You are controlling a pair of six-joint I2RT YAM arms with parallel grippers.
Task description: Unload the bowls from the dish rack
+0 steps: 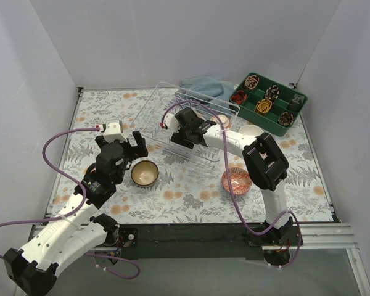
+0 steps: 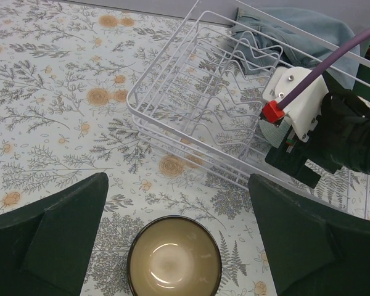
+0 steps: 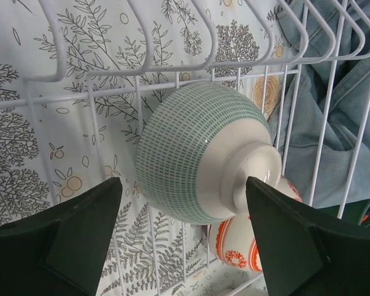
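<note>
Both arms empty-handed, bowls partly out of the dish rack (image 1: 160,114).
I've got the left gripper (image 2: 179,185) hovering with jaws spread wide over a brown bowl (image 2: 174,259) that sits upright on the floral table (image 2: 43,92), just in front of the rack's near corner; nothing pinched. My right gripper (image 3: 184,185) is down inside the rack, jaws also spread, nothing gripped, facing a green-gridded bowl (image 3: 185,148) lying on its side among the tines, foot toward the camera; an orange-patterned bowl (image 3: 234,246) sits just beneath it. Rack stands at the far middle of the table, blue cloth (image 1: 203,86) behind it, green tray (image 1: 271,105) off to its right. A red-patterned bowl (image 1: 237,180) rests on the table by the right arm.
</note>
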